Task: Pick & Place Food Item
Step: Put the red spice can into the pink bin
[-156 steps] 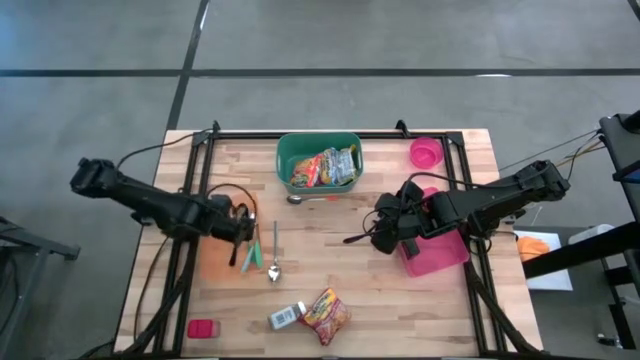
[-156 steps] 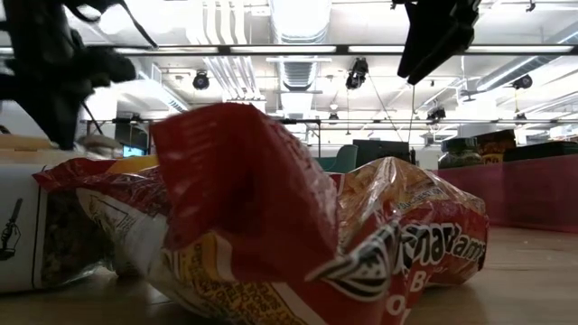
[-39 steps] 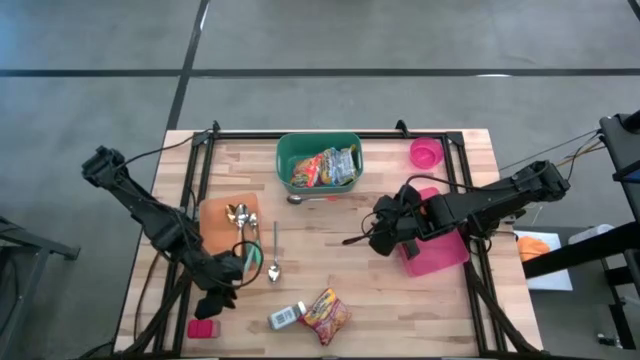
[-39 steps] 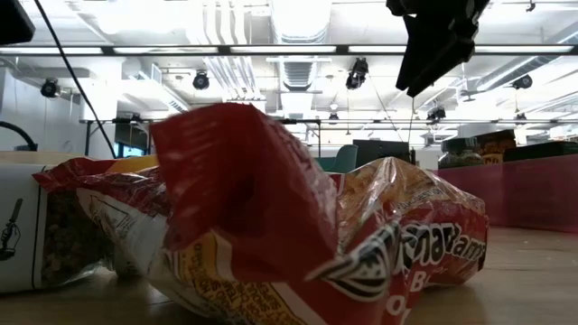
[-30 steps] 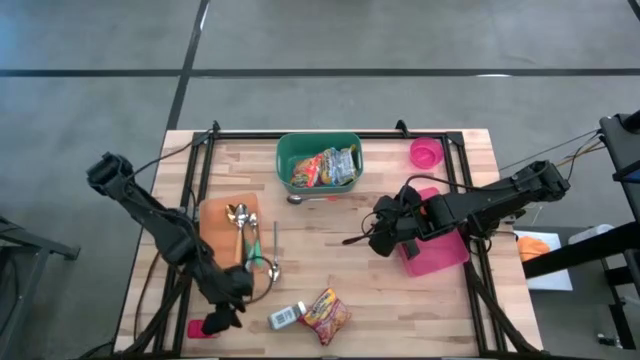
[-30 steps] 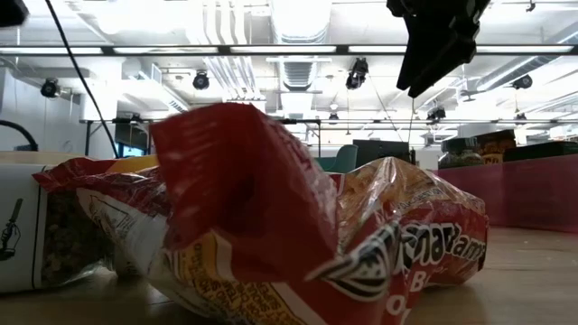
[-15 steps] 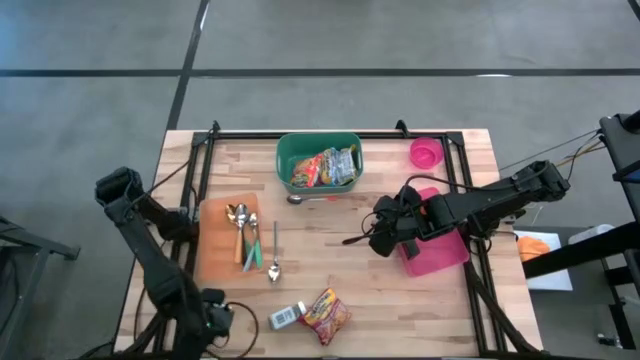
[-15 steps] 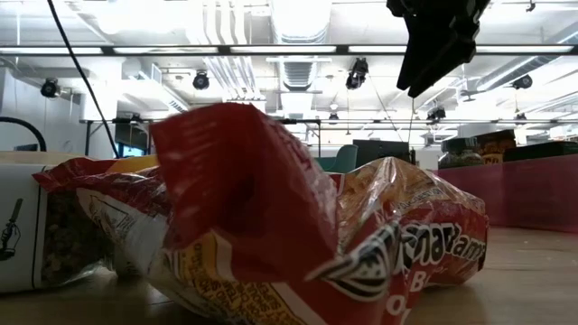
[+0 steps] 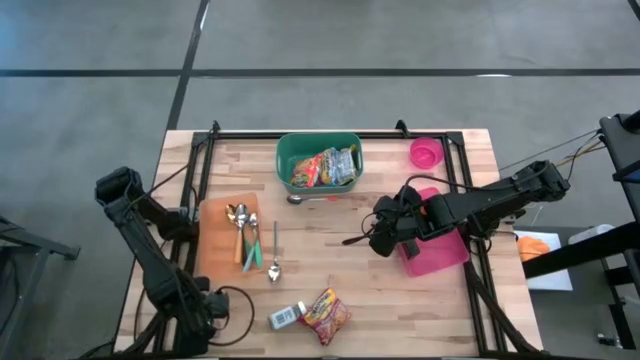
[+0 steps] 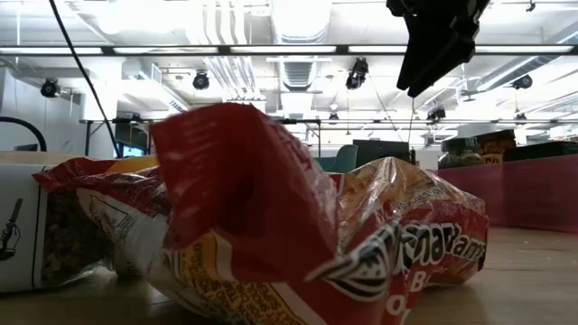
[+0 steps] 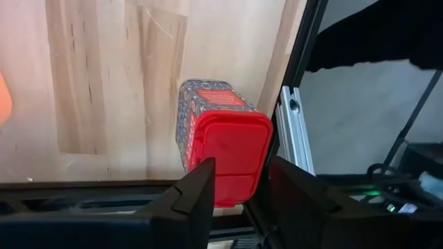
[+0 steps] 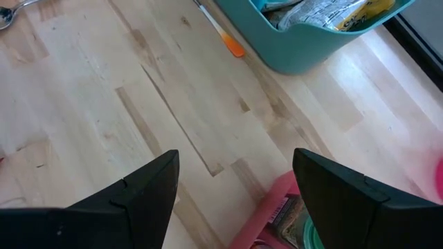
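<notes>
Red-lidded tin lies at the near left corner of the wooden surface, by the frame rail. The left tool sits right over it, fingers either side of the lid, but whether they pinch it I cannot tell. The right tool hangs with fingers spread above bare wood near the green bin. A red snack bag lies near the front edge

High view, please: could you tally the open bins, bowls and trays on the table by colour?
Green: 1, the bin
Pink: 2, the bowl and the tray
Total: 3
</notes>
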`<state>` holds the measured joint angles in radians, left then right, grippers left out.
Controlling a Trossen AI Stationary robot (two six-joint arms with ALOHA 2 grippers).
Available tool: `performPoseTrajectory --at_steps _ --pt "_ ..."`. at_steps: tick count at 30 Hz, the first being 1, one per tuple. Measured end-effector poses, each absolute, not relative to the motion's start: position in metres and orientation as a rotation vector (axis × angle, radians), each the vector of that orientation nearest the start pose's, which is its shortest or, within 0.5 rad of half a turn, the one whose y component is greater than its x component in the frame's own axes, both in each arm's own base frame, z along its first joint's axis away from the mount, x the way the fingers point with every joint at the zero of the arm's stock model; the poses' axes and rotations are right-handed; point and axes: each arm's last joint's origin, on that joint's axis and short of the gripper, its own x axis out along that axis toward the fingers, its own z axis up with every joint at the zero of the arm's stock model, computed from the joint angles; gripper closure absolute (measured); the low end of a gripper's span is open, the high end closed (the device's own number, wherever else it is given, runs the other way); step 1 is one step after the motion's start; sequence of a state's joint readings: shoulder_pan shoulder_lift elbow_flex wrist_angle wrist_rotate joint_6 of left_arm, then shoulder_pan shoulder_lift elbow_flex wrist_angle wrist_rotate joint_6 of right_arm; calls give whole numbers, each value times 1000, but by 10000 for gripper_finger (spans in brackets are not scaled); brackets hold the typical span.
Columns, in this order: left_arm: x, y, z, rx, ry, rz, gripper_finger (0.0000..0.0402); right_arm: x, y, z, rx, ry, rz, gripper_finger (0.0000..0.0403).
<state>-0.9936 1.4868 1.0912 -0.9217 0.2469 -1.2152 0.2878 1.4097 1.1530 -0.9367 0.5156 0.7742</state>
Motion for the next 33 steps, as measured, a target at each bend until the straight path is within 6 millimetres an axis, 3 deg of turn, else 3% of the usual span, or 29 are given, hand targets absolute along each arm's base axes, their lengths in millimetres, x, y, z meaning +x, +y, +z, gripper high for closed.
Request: performPoseTrajectory --at_steps 7,18,21,29,33 --pt "142 -230 235 -372 1648 -158 281 257 61 274 233 934 -600 122" --pt "146 -231 236 -414 1616 -151 274 257 61 273 235 934 -602 122" --pt "147 -231 236 -412 1612 -150 240 257 61 273 242 932 -606 122" --pt "146 -231 235 -385 1609 -174 77 256 61 269 245 940 -615 122" --pt "146 -231 235 -382 1611 -174 23 254 60 264 241 952 -622 122"
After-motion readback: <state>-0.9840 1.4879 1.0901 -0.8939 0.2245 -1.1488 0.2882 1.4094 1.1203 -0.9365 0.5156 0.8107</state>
